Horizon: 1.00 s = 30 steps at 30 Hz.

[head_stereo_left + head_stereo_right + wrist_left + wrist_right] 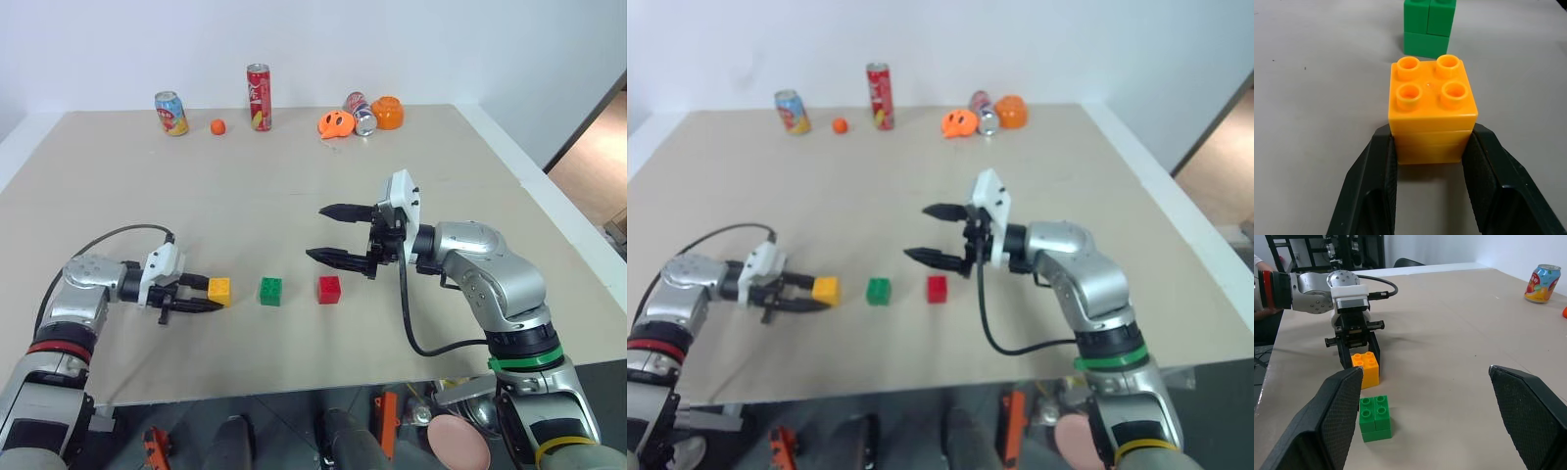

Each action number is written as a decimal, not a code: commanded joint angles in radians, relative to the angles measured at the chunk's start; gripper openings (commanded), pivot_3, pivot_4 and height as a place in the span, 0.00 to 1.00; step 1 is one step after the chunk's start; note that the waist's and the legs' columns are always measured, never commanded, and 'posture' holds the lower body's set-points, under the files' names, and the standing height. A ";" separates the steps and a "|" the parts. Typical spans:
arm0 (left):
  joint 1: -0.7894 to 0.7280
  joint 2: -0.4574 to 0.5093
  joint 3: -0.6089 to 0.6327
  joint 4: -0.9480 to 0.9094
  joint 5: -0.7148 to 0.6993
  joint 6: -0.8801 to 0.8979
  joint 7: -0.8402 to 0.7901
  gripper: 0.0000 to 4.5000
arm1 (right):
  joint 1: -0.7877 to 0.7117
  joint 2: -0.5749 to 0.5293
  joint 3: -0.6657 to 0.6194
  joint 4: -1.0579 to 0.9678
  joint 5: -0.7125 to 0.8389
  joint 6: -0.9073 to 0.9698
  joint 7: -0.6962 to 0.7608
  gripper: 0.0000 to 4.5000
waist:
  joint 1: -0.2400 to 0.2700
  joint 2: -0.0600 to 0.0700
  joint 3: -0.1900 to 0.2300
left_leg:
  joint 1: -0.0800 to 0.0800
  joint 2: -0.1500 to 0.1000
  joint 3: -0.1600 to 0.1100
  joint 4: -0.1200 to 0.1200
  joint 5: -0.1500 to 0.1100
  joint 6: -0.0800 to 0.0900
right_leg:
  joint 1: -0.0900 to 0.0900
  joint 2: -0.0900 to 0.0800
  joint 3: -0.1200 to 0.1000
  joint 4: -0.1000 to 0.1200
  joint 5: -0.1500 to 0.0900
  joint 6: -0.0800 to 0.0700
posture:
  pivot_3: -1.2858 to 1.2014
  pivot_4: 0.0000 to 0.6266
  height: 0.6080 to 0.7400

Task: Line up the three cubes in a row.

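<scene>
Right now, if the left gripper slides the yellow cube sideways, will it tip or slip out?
The yellow cube looks rigid and flat-based, so it likely slides rather than rolls. The left gripper pinches only its lower rear sides, so it might pivot slightly.

no lettering can be read on the cans (259, 97) or anything else

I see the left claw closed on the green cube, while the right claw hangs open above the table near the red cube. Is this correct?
Not quite. The left claw is closed on the yellow cube, not the green cube, which stands free just beyond it, as the left wrist view shows. The rest holds: the right claw hangs open above the table near the red cube.
</scene>
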 commanded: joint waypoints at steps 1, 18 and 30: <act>0.014 0.010 0.001 -0.012 0.006 -0.003 -0.013 0.29 | -0.027 -0.002 -0.018 -0.015 0.012 -0.011 0.008 0.95 | 0.000 0.000 0.000 | 0.000 0.000 0.000 0.000 0.000 0.000 | 0.000 0.000 0.000 0.000 0.000 0.000 | 0.52 0.24 1.00; -0.060 -0.013 0.043 0.131 0.086 -0.101 -0.005 1.00 | -0.027 -0.012 -0.025 -0.024 0.018 -0.004 0.008 0.95 | 0.001 0.000 0.000 | 0.001 0.000 0.001 0.002 0.002 0.004 | 0.001 -0.001 0.000 0.000 0.002 -0.003 | 0.52 0.24 1.00; -0.007 0.229 0.044 0.026 0.014 0.105 -0.013 1.00 | -0.089 -0.002 -0.005 0.068 -0.005 -0.049 0.070 0.95 | -0.008 0.000 0.000 | 0.002 0.002 0.001 0.001 0.003 0.004 | -0.001 0.000 -0.001 0.001 0.004 -0.005 | 0.52 0.24 1.00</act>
